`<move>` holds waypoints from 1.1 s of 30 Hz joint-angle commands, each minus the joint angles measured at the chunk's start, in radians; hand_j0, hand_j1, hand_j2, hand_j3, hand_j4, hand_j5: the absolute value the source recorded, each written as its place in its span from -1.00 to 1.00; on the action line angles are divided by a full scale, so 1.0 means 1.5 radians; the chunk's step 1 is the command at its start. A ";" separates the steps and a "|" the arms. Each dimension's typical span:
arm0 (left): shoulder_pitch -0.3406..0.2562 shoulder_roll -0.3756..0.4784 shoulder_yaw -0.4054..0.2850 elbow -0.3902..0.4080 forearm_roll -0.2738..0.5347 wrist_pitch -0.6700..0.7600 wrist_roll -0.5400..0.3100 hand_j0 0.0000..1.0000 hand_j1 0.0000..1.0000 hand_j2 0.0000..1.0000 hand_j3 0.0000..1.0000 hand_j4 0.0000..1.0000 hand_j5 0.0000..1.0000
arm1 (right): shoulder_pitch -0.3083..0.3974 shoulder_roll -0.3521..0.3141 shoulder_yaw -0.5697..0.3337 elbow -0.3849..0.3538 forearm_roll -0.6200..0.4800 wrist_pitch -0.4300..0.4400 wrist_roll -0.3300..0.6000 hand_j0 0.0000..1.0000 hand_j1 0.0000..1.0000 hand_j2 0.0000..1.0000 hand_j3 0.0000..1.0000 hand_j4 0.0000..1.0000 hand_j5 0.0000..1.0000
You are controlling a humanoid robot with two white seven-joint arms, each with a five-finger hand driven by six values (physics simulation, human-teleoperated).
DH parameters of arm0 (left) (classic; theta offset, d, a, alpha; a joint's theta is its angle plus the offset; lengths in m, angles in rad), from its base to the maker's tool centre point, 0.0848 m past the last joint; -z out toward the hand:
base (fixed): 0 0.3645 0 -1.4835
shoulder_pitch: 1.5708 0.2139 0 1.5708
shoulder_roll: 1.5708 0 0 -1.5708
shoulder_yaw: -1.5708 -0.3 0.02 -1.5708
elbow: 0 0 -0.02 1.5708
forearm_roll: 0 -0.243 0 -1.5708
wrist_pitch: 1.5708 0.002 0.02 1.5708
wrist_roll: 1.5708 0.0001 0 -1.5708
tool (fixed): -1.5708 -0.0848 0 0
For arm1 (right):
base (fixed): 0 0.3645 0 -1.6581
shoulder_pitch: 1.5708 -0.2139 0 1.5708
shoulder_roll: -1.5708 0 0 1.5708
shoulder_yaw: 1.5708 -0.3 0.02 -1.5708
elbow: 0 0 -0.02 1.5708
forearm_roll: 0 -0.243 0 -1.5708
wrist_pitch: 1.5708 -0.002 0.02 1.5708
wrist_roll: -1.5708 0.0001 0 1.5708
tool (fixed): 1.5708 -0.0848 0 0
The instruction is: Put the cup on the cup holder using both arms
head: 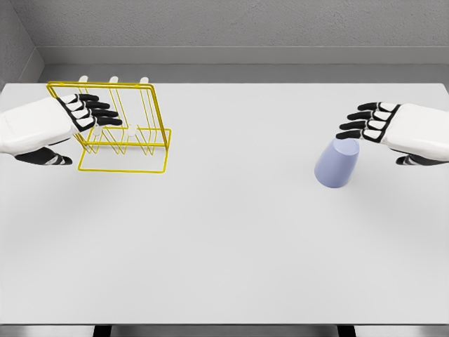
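Observation:
A pale blue cup [337,163] stands upside down on the white table [231,239], right of the middle. My right hand [372,123] hovers just beyond and to the right of it, fingers stretched out flat and open, not touching the cup. A yellow wire cup holder [130,130] with white-tipped pegs stands at the far left. My left hand [88,114] is in front of the holder's left part, fingers extended over the wires, holding nothing.
A grey wall runs behind the table's far edge [231,83]. The table's front edge [224,325] lies at the bottom of the view.

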State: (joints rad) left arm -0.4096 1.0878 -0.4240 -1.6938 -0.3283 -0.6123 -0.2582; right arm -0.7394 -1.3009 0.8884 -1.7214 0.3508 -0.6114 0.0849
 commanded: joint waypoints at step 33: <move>0.004 0.008 0.000 -0.002 0.005 0.001 0.000 1.00 1.00 1.00 1.00 1.00 1.00 | -0.115 0.191 0.096 0.158 0.066 0.000 0.148 1.00 1.00 1.00 1.00 1.00 1.00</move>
State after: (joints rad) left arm -0.4034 1.0991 -0.4240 -1.6960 -0.3278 -0.6122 -0.2582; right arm -0.9112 -1.0255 1.0058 -1.5035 0.4482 -0.6122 0.3064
